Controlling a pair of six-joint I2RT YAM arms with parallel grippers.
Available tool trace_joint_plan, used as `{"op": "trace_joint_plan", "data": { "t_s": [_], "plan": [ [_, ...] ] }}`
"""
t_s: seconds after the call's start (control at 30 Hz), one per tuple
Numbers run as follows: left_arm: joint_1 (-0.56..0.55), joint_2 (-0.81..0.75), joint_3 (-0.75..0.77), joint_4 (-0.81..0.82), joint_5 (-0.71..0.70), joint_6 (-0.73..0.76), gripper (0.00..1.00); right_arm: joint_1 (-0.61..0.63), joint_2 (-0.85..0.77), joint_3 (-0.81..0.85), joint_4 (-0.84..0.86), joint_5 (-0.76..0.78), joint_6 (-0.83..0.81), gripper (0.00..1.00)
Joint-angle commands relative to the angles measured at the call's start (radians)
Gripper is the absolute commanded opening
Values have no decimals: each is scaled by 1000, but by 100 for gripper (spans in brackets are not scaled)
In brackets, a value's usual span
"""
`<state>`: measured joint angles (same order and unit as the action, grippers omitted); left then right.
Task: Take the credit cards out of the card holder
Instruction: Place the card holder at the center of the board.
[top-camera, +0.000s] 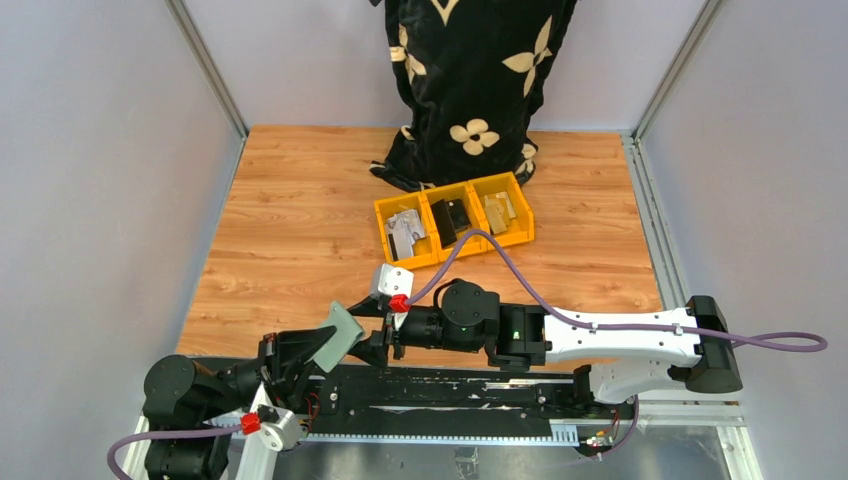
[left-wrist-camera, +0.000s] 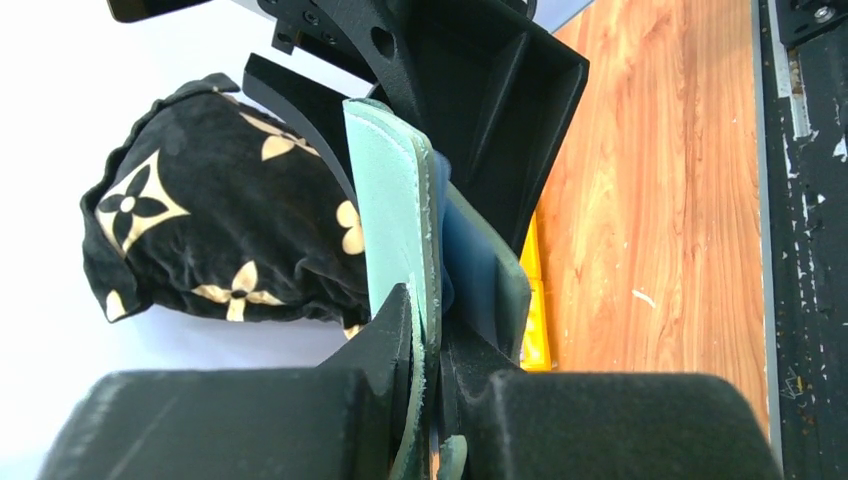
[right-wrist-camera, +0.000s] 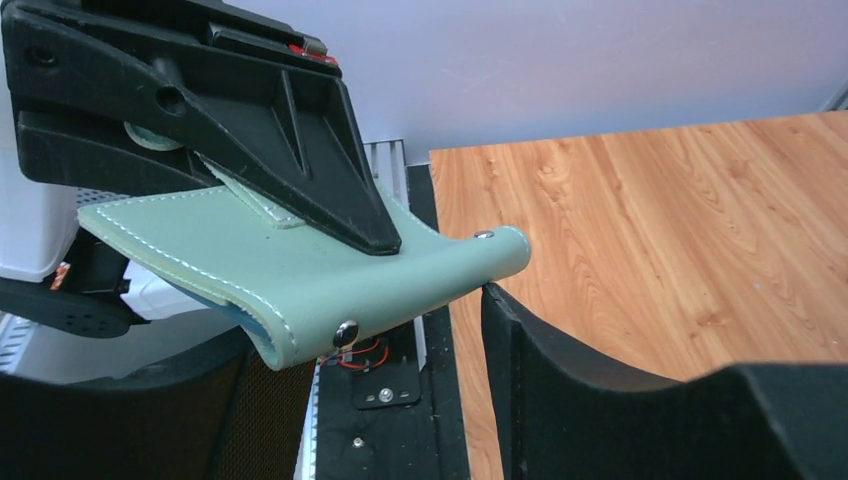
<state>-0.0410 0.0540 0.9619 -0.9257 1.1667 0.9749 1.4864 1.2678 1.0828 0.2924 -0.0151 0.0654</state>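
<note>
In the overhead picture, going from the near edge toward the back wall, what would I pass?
black base plate → teal card holder → yellow bins → black flowered cloth

Free passage is left over the worktop's left side. The far middle is blocked by yellow bins and a flowered bag. The near middle is taken by the card holder clamped in the left tool.

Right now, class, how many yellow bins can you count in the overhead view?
3, side by side in one row before the black flowered bag: the left bin, the middle bin, the right bin. None seems hidden.
</note>
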Motion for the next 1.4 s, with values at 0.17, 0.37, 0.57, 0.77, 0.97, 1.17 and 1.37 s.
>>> {"op": "trace_joint_plan", "data": {
  "t_s": [0.17, 0.37, 0.57, 0.77, 0.97, 1.17, 1.37],
  "plan": [
    [2, 32, -95, -47, -19, -140, 0, 0, -8, 54, 29, 198, -20, 64],
    [2, 100, -209, -143, -152, 145, 0, -33, -198, -123, -48, 331, 84, 73],
    [1, 196, -316, -192, -306, 598, 0, -55, -416, -266, -155, 459, 152, 80],
    [1, 292, -399, -191, -402, 906, 0, -89, -519, -318, -252, 564, 198, 83],
    [-1, 404, -473, -190, -515, 1096, 34, -115, -531, -309, -322, 598, 211, 85],
    [0, 414, -497, -88, -571, 1044, 100, -127, -512, -296, -405, 695, 207, 89],
    [0, 489, -375, 17, -621, 620, 100, -218, -554, -310, -488, 795, 239, 89]
  ]
}}
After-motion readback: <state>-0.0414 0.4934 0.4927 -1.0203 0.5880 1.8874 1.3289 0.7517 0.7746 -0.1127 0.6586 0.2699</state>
